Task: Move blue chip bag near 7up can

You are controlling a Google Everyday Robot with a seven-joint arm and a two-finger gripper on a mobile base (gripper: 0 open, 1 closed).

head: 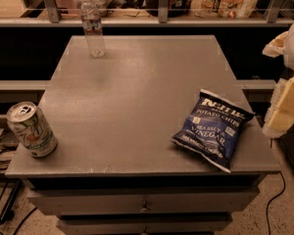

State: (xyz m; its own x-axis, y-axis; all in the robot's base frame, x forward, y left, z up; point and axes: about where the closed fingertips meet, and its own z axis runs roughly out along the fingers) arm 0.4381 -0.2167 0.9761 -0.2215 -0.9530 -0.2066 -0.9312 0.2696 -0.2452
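Note:
The blue chip bag is dark navy with white lettering. It lies flat on the right front part of the grey table, close to the right edge. The 7up can is pale with green and orange markings. It stands upright at the table's front left corner, far from the bag. My gripper, white with yellowish parts, is at the right edge of the view. It is beside the table, just right of the bag and apart from it, and holds nothing that I can see.
A clear plastic water bottle stands at the back left of the table. Behind the table runs a shelf with a railing and packaged goods. Drawers are under the tabletop. Cables lie on the floor at left.

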